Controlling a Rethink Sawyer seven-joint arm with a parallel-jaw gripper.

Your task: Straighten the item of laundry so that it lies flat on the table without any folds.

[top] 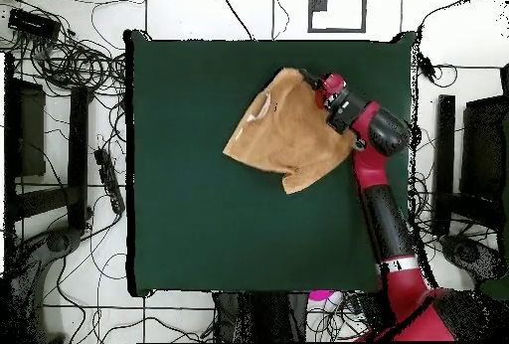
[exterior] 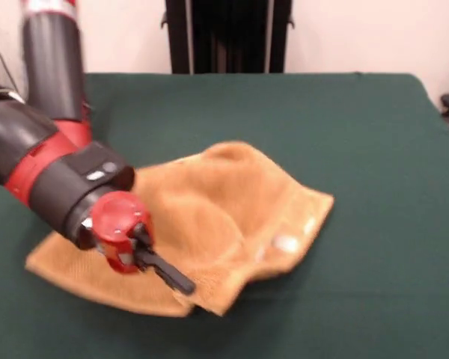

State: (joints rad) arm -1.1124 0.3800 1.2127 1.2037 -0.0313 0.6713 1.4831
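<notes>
The orange-tan towel [exterior: 232,202] lies rumpled on the green table [exterior: 359,134], with a raised hump in its middle and its front corner curled up. A small white tag [exterior: 286,243] shows near its right edge. My gripper [exterior: 181,284] comes in from the left, low over the towel's front edge, and looks shut on that edge. In the overhead view the towel [top: 278,136] sits in the upper right part of the table [top: 199,211], and the gripper [top: 306,78] is at the towel's top right corner.
The red and black arm [exterior: 52,172] crosses the table's left side in the front view. In the overhead view, cables and stands [top: 60,111] surround the table on the floor. The black pedestal [exterior: 228,34] stands behind the far edge.
</notes>
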